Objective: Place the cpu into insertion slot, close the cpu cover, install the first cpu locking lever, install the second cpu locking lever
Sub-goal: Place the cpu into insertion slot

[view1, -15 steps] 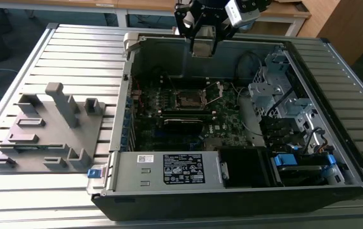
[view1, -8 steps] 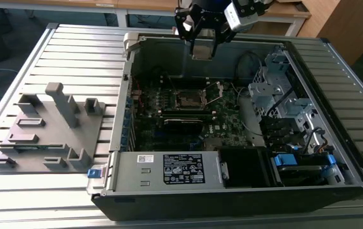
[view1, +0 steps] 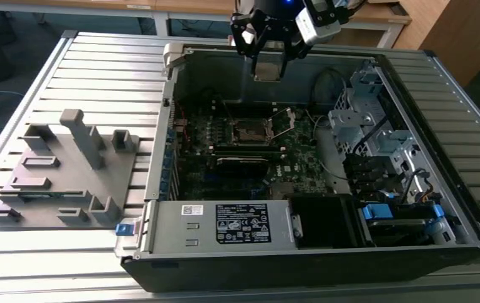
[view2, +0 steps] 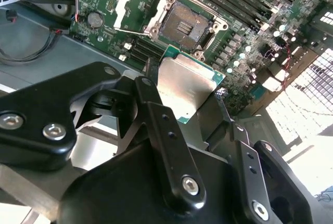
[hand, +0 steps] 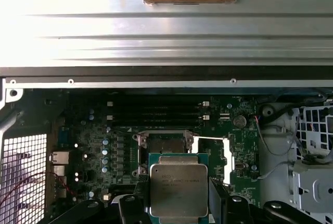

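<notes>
- Your black two-finger gripper [view1: 267, 62] is clamped on the cpu [hand: 178, 185], a small flat square chip with a dull silver-grey metal top. The jaws are only as far apart as the chip is wide.
- The dark fingers [hand: 217, 197] press on two opposite edges of the chip, leaving its metal top uncovered in both wrist views.
- You are holding the chip in the air above the dark green motherboard [view1: 252, 165], inside the open black computer case [view1: 307, 265]. It touches nothing but the fingers.
- The insertion slot [view2: 188, 23], a small square dark socket with a thin metal rim, lies bare on the motherboard, with its contact field uncovered.
- The cpu cover [view2: 123, 2], a thin silver-grey metal frame plate with a cut-out window, is swung open. It stands tilted at one edge of the socket.
- The long narrow black memory slots [hand: 156, 112] run along the motherboard near the socket.
- The case lies on the slatted metal table [view1: 96, 69]. A grey plastic fixture plate with upright blocks [view1: 63, 177] sits by the table's edge at the exterior view's left, apart from the case.
</notes>
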Action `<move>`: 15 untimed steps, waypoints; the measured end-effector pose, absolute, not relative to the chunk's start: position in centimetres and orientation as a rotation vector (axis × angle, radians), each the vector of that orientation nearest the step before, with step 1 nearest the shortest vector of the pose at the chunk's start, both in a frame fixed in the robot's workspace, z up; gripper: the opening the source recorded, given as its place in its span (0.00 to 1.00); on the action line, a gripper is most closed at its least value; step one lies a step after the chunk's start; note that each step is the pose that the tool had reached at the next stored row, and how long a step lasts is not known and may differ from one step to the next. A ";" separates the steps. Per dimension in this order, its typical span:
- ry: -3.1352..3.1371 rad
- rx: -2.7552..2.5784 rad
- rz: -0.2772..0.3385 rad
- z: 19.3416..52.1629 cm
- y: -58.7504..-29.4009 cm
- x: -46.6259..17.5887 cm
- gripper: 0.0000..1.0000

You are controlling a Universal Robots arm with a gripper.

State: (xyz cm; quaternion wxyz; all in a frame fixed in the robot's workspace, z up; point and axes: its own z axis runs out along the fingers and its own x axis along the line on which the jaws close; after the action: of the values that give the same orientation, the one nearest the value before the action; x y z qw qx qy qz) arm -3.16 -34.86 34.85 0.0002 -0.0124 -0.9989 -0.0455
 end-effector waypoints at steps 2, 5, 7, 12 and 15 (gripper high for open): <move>-3.138 -0.039 -0.143 34.8 -34.9 -3.2 0.54; -3.138 -0.039 -0.143 34.8 -34.9 -3.2 0.54; -3.138 -0.039 -0.143 34.8 -34.9 -3.2 0.54; -3.138 -0.039 -0.143 34.7 -34.9 -3.2 0.54; -3.138 -0.039 -0.143 34.7 -34.9 -3.2 0.54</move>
State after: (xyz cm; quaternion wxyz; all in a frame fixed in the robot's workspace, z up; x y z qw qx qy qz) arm -3.17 -34.86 34.68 0.0002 -0.0124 -0.9989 -0.0456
